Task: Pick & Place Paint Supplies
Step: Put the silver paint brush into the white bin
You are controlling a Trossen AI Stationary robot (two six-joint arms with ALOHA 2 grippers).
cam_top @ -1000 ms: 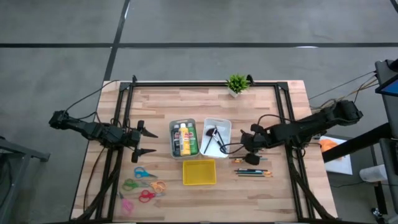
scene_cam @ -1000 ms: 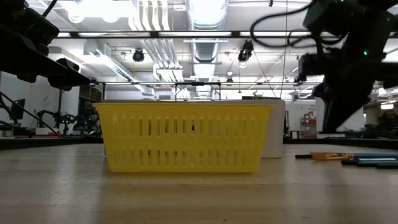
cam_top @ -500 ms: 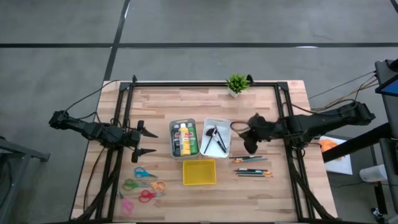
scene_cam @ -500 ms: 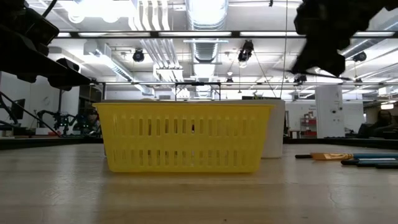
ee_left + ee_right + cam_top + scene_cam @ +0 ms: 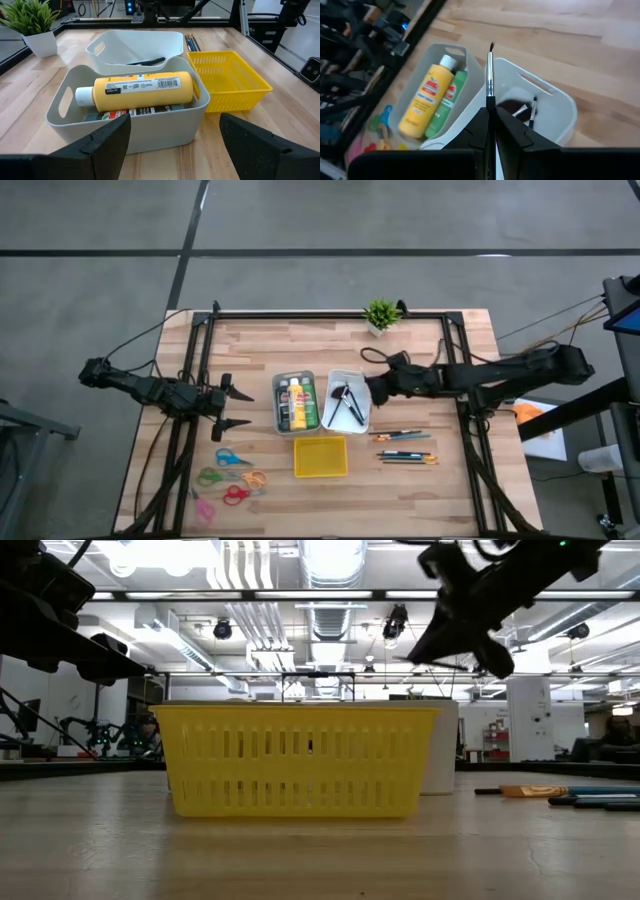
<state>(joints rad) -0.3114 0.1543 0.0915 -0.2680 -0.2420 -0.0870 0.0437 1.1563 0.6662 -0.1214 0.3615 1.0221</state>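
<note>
Right fingers (image 5: 490,131) moved over white bin (image 5: 565,107) rim, grasping brush (image 5: 490,80); left fingers (image 5: 170,145) still open.

My rig: two matte black jointed arms, left arm (image 5: 150,390) at frame left, right arm (image 5: 500,380) at frame right. Black cables loop loosely off both, thin ones trailing past table edge. Left gripper (image 5: 172,145) fingers (image 5: 105,145) broad, flat, dull black. Right gripper (image 5: 491,131) fingers narrow, tapered, black.
</note>
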